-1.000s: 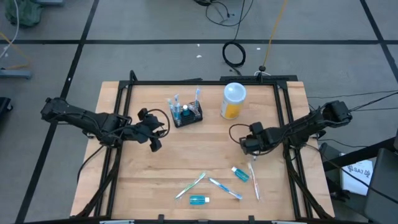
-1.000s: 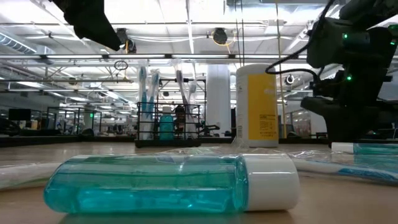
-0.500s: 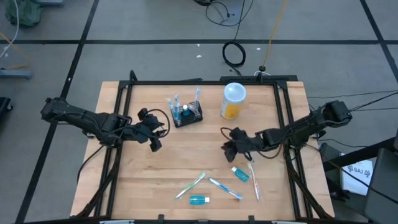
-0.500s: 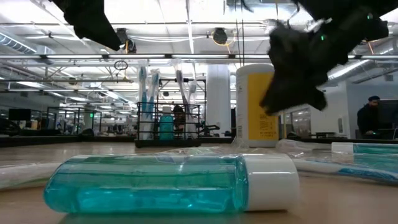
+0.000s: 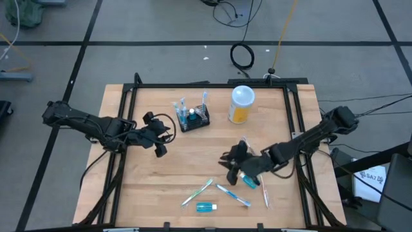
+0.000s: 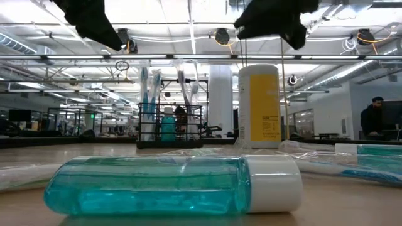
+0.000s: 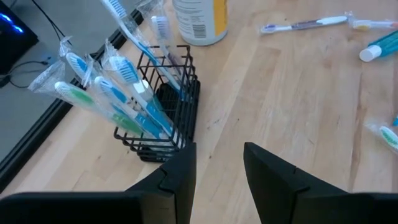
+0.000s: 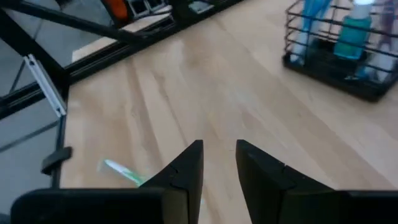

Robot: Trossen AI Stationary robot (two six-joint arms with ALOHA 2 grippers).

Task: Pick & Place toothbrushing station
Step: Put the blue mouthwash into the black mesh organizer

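Observation:
The toothbrushing station (image 5: 194, 118) is a small black wire rack that stands on its base at the table's far middle. It holds wrapped toothbrushes and a teal bottle, and it also shows in the left wrist view (image 7: 165, 109), the right wrist view (image 8: 339, 59) and the low view (image 6: 169, 129). My left gripper (image 5: 159, 143) hovers just left of the rack, slightly open and empty (image 7: 219, 167). My right gripper (image 5: 232, 158) hovers over the table's middle right, nearer than the rack, slightly open and empty (image 8: 219, 160).
A yellow container with a white lid (image 5: 241, 104) stands right of the rack. Loose wrapped toothbrushes (image 5: 197, 192) (image 5: 233, 195) (image 5: 262, 187), a teal tube (image 5: 248, 180) and a small teal bottle (image 5: 206, 207) lie near the front edge, with one toothbrush farther back. A black frame (image 5: 212, 85) rims the table.
My right gripper has swung from the right side toward the table's left and near edge, and now stands over the middle right, above the loose tube and toothbrushes. The rack and most loose items have stayed where they were, but one loose toothbrush now lies farther back, by the right gripper.

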